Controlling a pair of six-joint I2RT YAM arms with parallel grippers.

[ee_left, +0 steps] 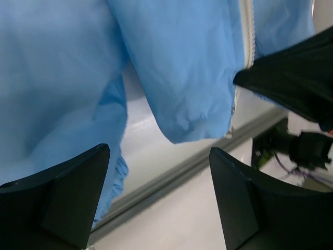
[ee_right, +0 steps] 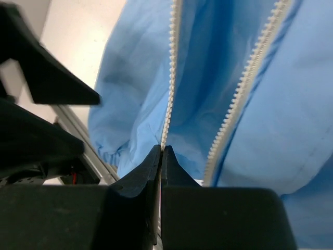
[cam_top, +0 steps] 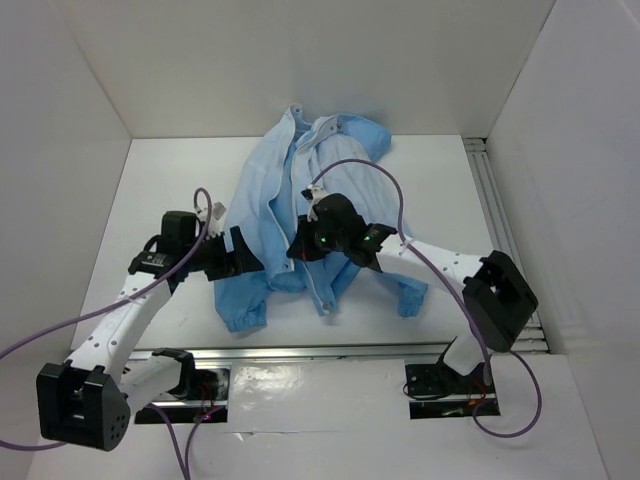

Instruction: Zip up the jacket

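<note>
top overview, two wrist close-ups, shared jacket (cam_top: 262, 190)

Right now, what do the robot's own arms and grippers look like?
The left arm and right arm have white link shells with blocky black joint housings. Purple cables loop along both. The left gripper and right gripper are black, with wedge-shaped fingers. Two green lights glow on the right wrist.
</note>
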